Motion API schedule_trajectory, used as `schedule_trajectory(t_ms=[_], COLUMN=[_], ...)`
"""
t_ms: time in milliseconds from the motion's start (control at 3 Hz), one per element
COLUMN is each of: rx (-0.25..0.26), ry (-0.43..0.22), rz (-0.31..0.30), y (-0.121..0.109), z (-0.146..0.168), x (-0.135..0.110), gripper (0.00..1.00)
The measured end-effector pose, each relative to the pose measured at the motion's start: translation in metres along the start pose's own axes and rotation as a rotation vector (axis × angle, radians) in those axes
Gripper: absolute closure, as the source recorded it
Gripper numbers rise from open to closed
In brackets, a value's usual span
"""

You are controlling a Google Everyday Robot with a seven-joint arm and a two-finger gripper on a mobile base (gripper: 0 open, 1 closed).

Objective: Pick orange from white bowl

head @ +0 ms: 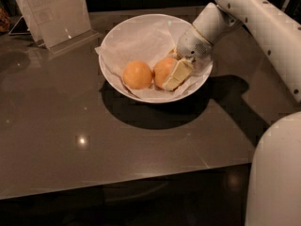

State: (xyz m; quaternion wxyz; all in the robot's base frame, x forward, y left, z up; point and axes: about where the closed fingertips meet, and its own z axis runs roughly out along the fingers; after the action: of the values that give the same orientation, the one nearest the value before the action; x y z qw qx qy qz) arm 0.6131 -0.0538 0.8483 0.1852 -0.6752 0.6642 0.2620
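The white bowl (117, 36), lined with crumpled white paper, stands on the dark table and holds two fruits. The orange (162, 69) is the deeper-coloured one on the right of the bowl. A paler, rounder fruit (137, 74) lies just left of it, touching it or nearly so. My gripper (168, 72) reaches down into the bowl from the upper right. It grips the orange, with one cream finger (176, 74) pressed on the orange's right side. The other finger is mostly hidden behind the orange, which rests on the paper.
A clear stand with a paper sign (56, 13) is at the back left of the table (70, 140). My white arm (263, 22) crosses the right side, and my white body (277, 173) fills the lower right corner. The table's front edge runs across the bottom.
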Motion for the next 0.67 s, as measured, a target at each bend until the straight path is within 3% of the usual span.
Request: schedule_trajectory(t_ms=[333,667], rx=[0.053,0.132], ry=[-0.041,-0.135], rz=[0.013,-0.012], y=[0.004,0.014], z=[-0.014,-0.046], x=[-0.001,-0.013], gripper=[1.0,1.0])
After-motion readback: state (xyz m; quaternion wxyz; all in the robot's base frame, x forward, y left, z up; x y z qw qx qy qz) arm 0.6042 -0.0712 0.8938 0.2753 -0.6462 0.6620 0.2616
